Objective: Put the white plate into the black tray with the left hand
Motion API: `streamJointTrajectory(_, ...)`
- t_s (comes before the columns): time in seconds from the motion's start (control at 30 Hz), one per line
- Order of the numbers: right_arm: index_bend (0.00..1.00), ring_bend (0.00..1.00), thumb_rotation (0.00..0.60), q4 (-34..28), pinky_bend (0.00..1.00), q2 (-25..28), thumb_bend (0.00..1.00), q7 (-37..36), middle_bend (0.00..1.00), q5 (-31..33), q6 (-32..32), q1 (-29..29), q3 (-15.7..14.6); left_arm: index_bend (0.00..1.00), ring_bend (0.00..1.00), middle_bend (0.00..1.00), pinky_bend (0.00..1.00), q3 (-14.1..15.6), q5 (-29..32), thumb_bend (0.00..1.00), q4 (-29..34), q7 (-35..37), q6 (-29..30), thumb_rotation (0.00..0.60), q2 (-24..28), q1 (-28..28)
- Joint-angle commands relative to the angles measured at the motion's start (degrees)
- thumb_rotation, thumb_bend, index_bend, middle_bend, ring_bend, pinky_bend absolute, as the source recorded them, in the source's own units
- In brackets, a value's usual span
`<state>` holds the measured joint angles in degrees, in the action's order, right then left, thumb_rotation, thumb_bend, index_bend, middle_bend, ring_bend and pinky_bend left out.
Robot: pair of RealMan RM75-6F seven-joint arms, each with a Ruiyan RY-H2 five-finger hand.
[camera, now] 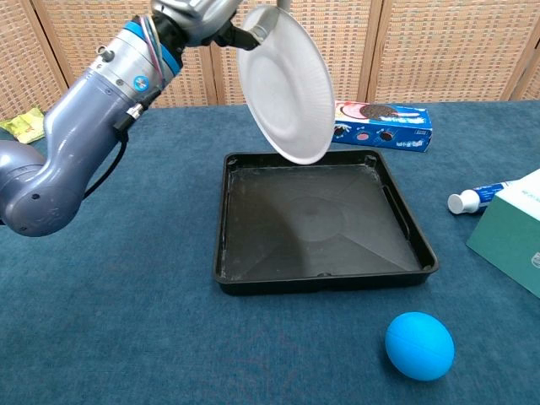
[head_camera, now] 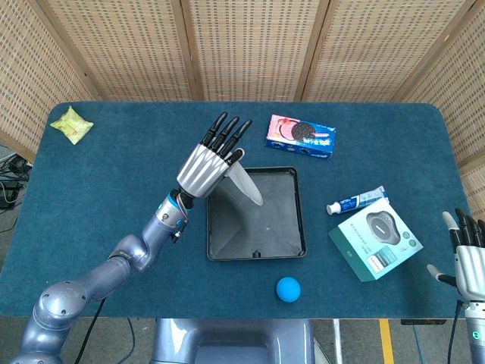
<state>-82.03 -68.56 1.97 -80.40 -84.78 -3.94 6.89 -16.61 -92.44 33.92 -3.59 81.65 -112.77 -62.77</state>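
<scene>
The white plate [camera: 285, 83] is held up in the air, tilted steeply on edge, its lower rim hanging above the far-left part of the black tray [camera: 226, 221] and not touching it; in the head view it shows only as a thin pale sliver [head_camera: 245, 183] over the tray's far-left corner. The left hand [head_camera: 208, 161] pinches it at the upper rim, thumb against fingers, with the other fingers stretched out straight behind the plate. The step in hand, as I judge it, is the lowering — and doing it well means first carrying the plate a little further right and nearer, so that it sits over the tray's flat middle rather than its far wall, then rolling the wrist to bring the plate closer to level before it goes down. Let go while it is this steep and it would likely strike on its rim and roll or lean against the tray wall. The tray floor looks bare, so nothing inside should hinder the plate. On the worktop [head_camera: 91, 197] around it, the cookie box [camera: 376, 123] lies just beyond the far-right corner, the blue ball [camera: 419, 345] near and to the right, the toothpaste tube [head_camera: 356, 202] and teal box [head_camera: 376, 243] further right — all apart from the tray. The right hand [head_camera: 470, 258] rests at the near-right edge, fingers apart, holding nothing.
</scene>
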Motion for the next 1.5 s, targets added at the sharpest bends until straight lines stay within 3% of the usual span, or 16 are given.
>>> streamJointTrajectory(0.03, 0.06, 0.0, 0.6, 0.15, 0.0, -0.1, 0.17, 0.18, 0.0, 0.18, 0.1, 0.02, 0.0, 0.74, 0.0, 0.0, 0.0, 0.24, 0.56, 0.55, -1.65, 1.34, -1.31, 0.6, -1.46, -1.2)
streamJointTrajectory(0.63, 0.06, 0.0, 0.6, 1.14, 0.0, -0.39, 0.17, 0.63, 0.0, 1.78, 0.45, 0.14, 0.64, 0.74, 0.0, 0.0, 0.0, 0.99, 2.52, 0.55, -11.26, 7.18, -5.32, 0.6, -7.2, -6.59)
streamJointTrajectory(0.93, 0.06, 0.0, 0.6, 1.41, 0.0, -0.32, 0.17, 0.34, 0.0, 2.09, 0.55, 0.22, 0.78, 0.69, 0.0, 0.0, 0.0, 1.82, 3.74, 0.54, -16.52, 7.69, -6.76, 0.6, -11.34, -8.87)
streamJointTrajectory(1.5, 0.06, 0.0, 0.6, 1.59, 0.0, -0.56, 0.17, 0.53, 0.0, 2.27, 0.73, 0.14, 0.9, 0.67, 0.0, 0.0, 0.0, 1.6, 6.57, 0.53, -20.66, 9.2, -10.13, 0.6, -12.8, -13.87)
